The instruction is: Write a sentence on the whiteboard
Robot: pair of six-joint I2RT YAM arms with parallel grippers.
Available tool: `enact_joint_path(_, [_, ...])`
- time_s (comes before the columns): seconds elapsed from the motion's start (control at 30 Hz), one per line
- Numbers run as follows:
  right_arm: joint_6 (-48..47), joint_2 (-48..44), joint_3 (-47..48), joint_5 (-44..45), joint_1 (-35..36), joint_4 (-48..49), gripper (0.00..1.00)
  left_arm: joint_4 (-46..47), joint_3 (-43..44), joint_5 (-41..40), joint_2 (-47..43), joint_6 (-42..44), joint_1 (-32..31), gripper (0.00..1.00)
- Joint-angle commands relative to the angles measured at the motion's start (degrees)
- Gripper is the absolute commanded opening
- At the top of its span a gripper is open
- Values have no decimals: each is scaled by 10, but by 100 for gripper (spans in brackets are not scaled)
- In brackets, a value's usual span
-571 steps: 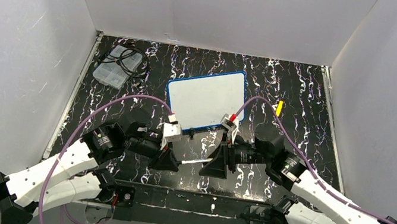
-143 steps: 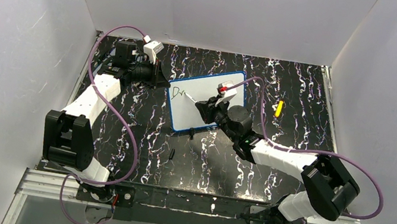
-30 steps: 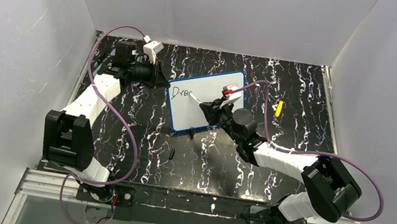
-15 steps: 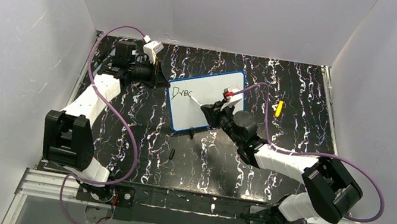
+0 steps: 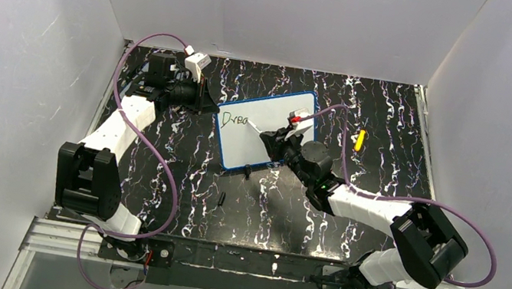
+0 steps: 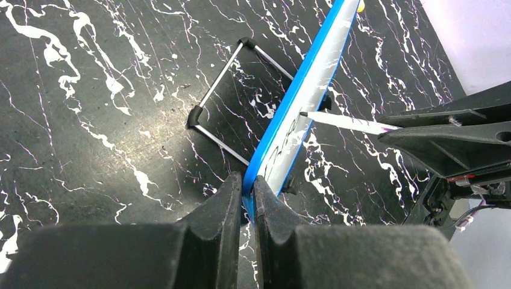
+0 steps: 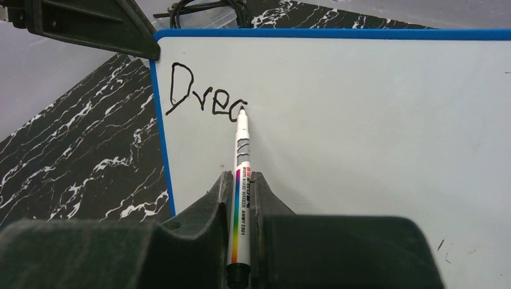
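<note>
Marker in my pincer (image 7: pixel 241 183)
I pinch the marker (image 7: pixel 242 150); its tip touches the whiteboard (image 7: pixel 373 120), just right of dark letters (image 7: pixel 205 99) reading "Drec" near its blue left rim.

The top external view is taken from above and behind, angled down over the whole table (image 5: pixel 265 216). Wrist views are taken at close range. The whiteboard (image 5: pixel 241 146) is shared by all three: edge-on left, face-on right.

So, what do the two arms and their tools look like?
The left arm and right arm have white links, black joints and a purple cable each. The left tool and right tool are black, with two wedge-shaped fingers that taper toward the tips.
</note>
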Motion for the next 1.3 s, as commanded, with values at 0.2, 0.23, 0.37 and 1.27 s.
enact_joint_path(0.2, [-12, -7, 21, 25, -5, 23, 1, -6, 0, 20, -23, -3, -3, 0])
enact_joint_path(0.23, [-10, -6, 16, 24, -5, 23, 1, -6, -1, 19, -23, -3, -3, 0])
enact_joint_path(0.37, [1, -8, -3, 12, -5, 24, 1, -6, 0, 20, -23, -3, -3, 0])
enact_joint_path(1.27, [-14, -38, 15, 21, -5, 17, 1, -6, 0, 21, -23, -4, -3, 0])
